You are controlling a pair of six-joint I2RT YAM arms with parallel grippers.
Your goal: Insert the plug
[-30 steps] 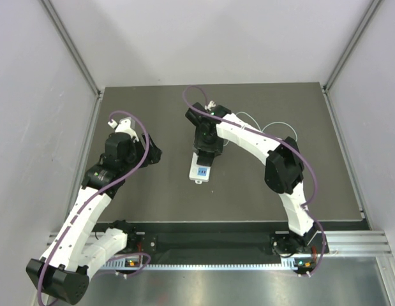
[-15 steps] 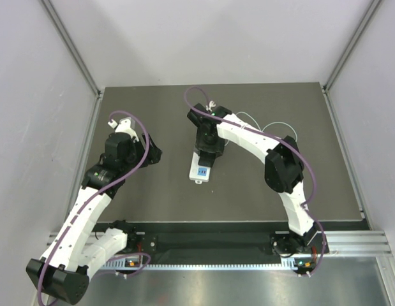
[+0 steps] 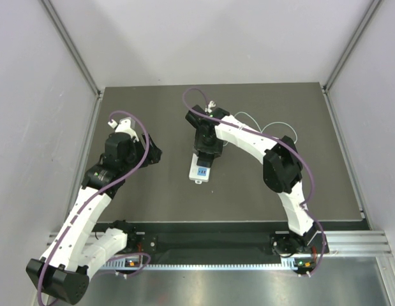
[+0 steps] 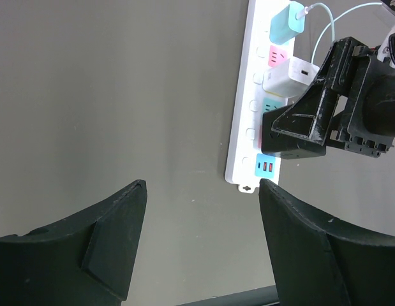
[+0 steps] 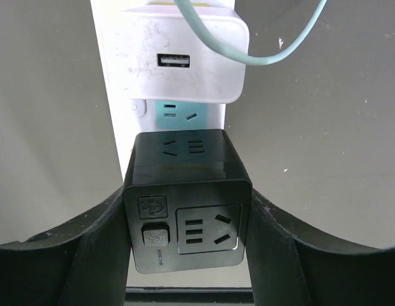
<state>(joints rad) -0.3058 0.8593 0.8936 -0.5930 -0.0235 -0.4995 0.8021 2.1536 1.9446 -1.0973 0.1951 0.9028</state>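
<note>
The teal-green plug (image 4: 286,23) with its thin pale cable (image 4: 325,25) sits on the far end of the long white power strip (image 4: 243,134). In the right wrist view only its cable (image 5: 274,51) shows. My right gripper (image 5: 187,207) is shut on a black cube adapter (image 5: 187,191) and holds it on the strip (image 5: 108,76), just in front of a teal socket (image 5: 178,115). I cannot tell if the adapter's pins are in. The adapter also shows in the left wrist view (image 4: 291,137). My left gripper (image 4: 202,191) is open and empty, left of the strip's near end.
A plain white square block (image 5: 184,57) with a USB port sits on the strip between the teal plug and the black adapter. From above, the strip's near end (image 3: 201,172) with a blue USB panel shows below the right gripper (image 3: 207,152). The left gripper (image 3: 152,153) hovers beside it.
The right wrist has shifted very slightly over the strip. The left arm has not moved.
</note>
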